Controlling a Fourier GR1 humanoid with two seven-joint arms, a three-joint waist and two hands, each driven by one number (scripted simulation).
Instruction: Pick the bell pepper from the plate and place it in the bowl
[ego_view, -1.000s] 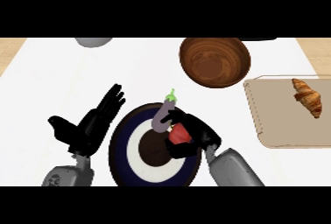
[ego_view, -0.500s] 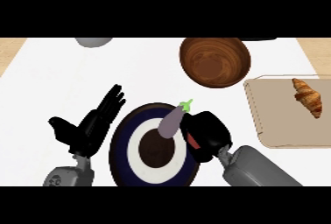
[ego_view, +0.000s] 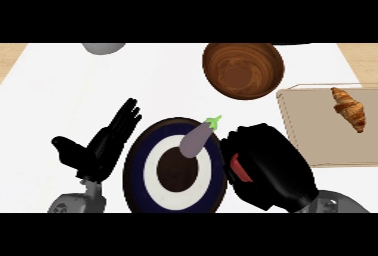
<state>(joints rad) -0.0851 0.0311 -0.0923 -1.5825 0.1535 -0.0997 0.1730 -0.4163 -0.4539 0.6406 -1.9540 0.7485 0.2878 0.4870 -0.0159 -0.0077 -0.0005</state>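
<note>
As the bell pepper (ego_view: 237, 168) is clamped in the right hand (ego_view: 275, 162), pick seems done; carry to far bowl (ego_view: 244, 70) is needed.

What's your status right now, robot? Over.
Right hand shut on bell pepper, at plate rim. Left hand open, resting. Bowl ahead, nothing in between.

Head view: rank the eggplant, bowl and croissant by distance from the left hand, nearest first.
From the left hand:
1. Eggplant, on the plate just to the hand's right.
2. Bowl, farther up and right.
3. Croissant, on the board at the far right.
</note>
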